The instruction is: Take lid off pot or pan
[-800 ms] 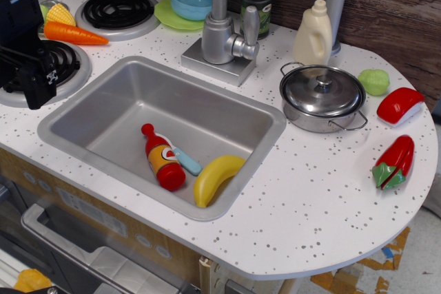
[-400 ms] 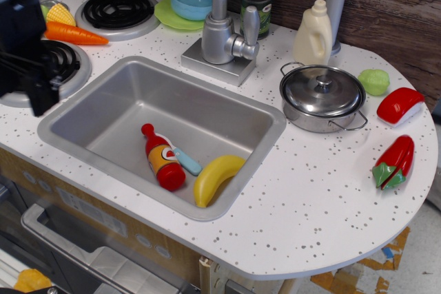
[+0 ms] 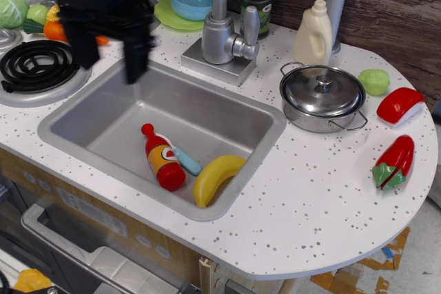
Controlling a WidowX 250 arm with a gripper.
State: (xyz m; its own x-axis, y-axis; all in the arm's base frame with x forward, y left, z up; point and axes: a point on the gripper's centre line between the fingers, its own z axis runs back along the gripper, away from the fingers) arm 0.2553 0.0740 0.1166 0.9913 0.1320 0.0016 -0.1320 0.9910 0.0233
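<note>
The lid (image 3: 322,90) looks light, stiff and slick, best pinched by its knob (image 3: 324,88); the gripper (image 3: 110,56) hangs spread, empty.

We can read no text, brand, number or sign anywhere. The dark green can (image 3: 257,6) behind the faucet carries a pale label patch, but we cannot make out any letters on it. The red bottle (image 3: 159,159) lying in the sink shows a yellow label area with no legible writing. The cream bottle (image 3: 313,32) is plain.
</note>
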